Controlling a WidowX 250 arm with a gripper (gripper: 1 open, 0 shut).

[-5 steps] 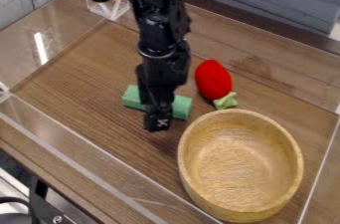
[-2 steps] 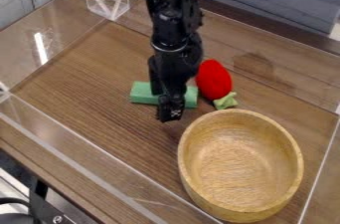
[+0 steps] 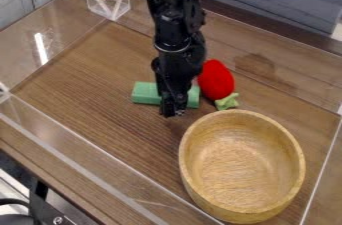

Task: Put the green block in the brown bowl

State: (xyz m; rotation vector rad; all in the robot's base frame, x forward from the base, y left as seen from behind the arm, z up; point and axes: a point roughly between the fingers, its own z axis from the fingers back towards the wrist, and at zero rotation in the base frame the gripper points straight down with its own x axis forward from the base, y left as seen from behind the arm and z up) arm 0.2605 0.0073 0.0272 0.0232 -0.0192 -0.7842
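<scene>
1. The fingers (image 3: 170, 106) point straight down at the green block (image 3: 147, 93), over its right half; whether they grip it cannot be told.
2. The green block lies flat on the desk (image 3: 94, 89), centre frame.
3. A red toy (image 3: 214, 77) sits just right of the block.
4. The brown bowl (image 3: 243, 164) sits lower right, near the block.
5. Bare desk lies left of the block.

Single fixed camera, set high off one corner of the wood-grain table (image 3: 80, 84), looking down at an angle. Mid-range: the black robot arm (image 3: 163, 19) enters from the top, the light-tan wooden bowl (image 3: 243, 162) sits nearest the lens.
</scene>
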